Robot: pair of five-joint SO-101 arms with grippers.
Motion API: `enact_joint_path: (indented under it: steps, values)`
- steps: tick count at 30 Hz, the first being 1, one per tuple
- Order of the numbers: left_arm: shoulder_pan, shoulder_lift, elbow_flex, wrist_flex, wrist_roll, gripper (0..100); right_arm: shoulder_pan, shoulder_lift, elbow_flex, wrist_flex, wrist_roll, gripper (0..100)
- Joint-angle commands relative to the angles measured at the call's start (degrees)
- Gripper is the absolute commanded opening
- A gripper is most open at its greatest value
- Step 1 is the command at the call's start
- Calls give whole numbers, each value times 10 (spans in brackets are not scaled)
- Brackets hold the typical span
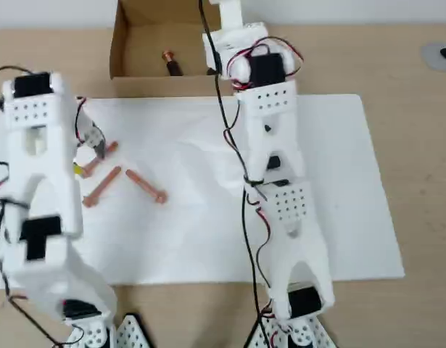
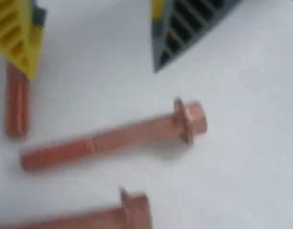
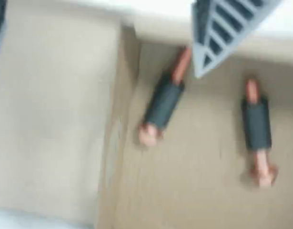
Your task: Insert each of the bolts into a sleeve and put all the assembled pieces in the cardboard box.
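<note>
- white sheet (image 1: 317, 217) spans the middle of the high view and serves as the work area for loose parts.
- cardboard box (image 1: 120, 51) sits at upper centre, just past the sheet's top edge.
- right gripper (image 1: 212, 64) hangs over the box's right side, jaws spread, holding nothing.
- left gripper (image 1: 96, 145) is at centre left, low over the sheet. Its jaws are spread, and one yellow fingertip (image 2: 22, 43) overlaps a shank end. Nothing is pinched.
- two assembled pieces (image 3: 160, 102) lie apart on the box floor, each wearing a dark sleeve (image 3: 257, 125). That share looks done.
- three bare bolts (image 1: 103, 186) lie close together on the sheet, left of centre. Each still needs a sleeve, then boxing. Judged under halfway.
</note>
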State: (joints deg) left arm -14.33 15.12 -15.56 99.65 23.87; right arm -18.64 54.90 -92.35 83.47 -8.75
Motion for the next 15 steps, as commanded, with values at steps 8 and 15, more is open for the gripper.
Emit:
enact_joint_path:
  steps: [8, 15]
  values:
    - [-4, 92, -132, 7, 396, 175, 8, -109, -32, 171, 8, 315]
    - [-4, 109, -108, 7, 458, 175, 7, -109, -31, 171, 8, 315]
